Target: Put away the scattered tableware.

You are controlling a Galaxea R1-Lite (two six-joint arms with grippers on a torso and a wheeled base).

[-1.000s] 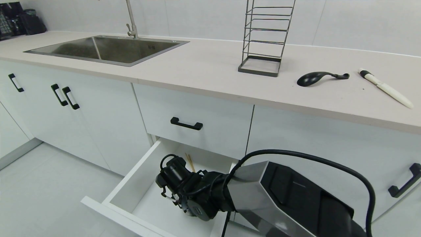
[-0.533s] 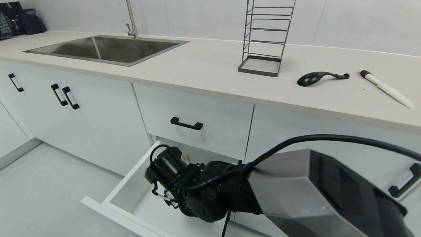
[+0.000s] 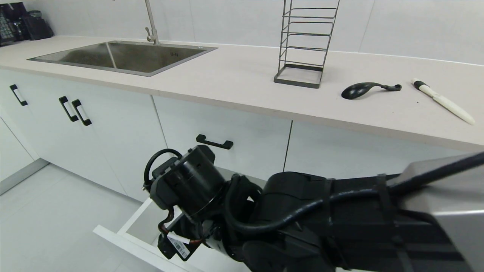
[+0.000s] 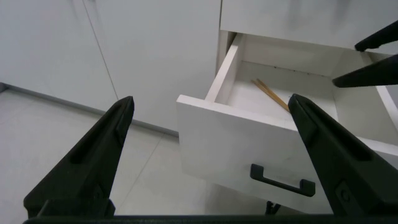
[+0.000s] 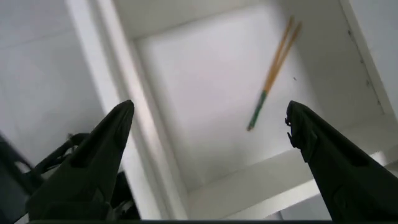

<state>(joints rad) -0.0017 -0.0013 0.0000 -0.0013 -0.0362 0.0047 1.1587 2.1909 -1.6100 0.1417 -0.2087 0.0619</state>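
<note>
A black spoon (image 3: 359,90) and a white knife (image 3: 444,101) with a black butt lie on the beige counter (image 3: 234,79) at the right. Below the counter a white drawer (image 3: 113,235) stands pulled out. A pair of wooden chopsticks (image 5: 273,68) lies on its floor, also seen in the left wrist view (image 4: 270,93). My right gripper (image 5: 210,107) hangs open and empty above the drawer (image 5: 124,74); its wrist (image 3: 185,189) covers most of the drawer in the head view. My left gripper (image 4: 211,102) is open and empty, out in front of the drawer front (image 4: 236,137).
A tall wire rack (image 3: 306,41) stands at the back of the counter, left of the spoon. A steel sink (image 3: 121,56) with a tap is at the far left. Shut cabinet doors sit beside the open drawer and a shut upper drawer with a black handle (image 3: 214,142) above it.
My right arm has risen out of the drawer, up and toward the head camera, and now hides the chopsticks there. Spoon and knife have not moved.
</note>
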